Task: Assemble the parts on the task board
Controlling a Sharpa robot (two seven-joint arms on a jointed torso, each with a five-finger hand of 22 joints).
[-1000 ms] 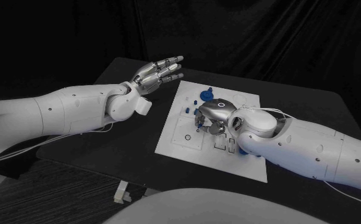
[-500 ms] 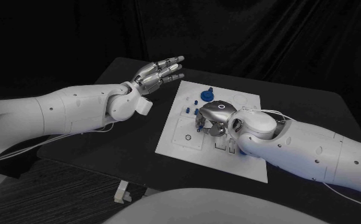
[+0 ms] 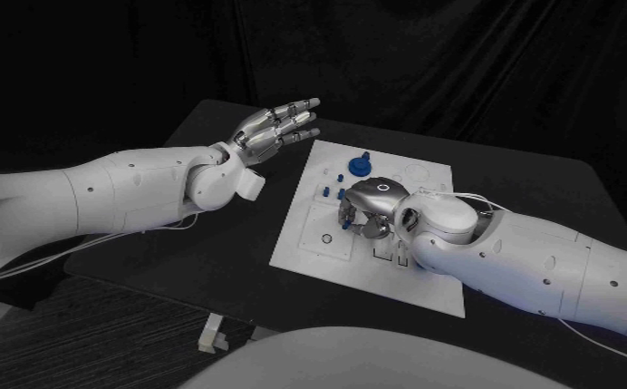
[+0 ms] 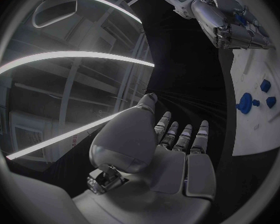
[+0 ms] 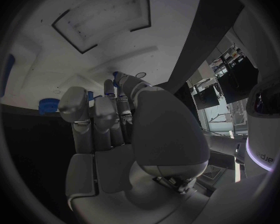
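This looks like a robotics lab set up for recorded trials. A black tabletop stands before black curtains that close off the whole background (a staged, shrouded work cell). On it lies a white task board with printed outlines. In the left wrist view, long ceiling light strips run overhead; in the right wrist view, dark monitors stand in the room beyond.

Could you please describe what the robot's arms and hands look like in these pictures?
Both arms are smooth, rounded white shells with small dark dots and thin pale cables running along them. Each ends in a silver metallic hand: the left hand has segmented fingers with dark joints and pale tips; the right hand has a domed, glossy silver back.
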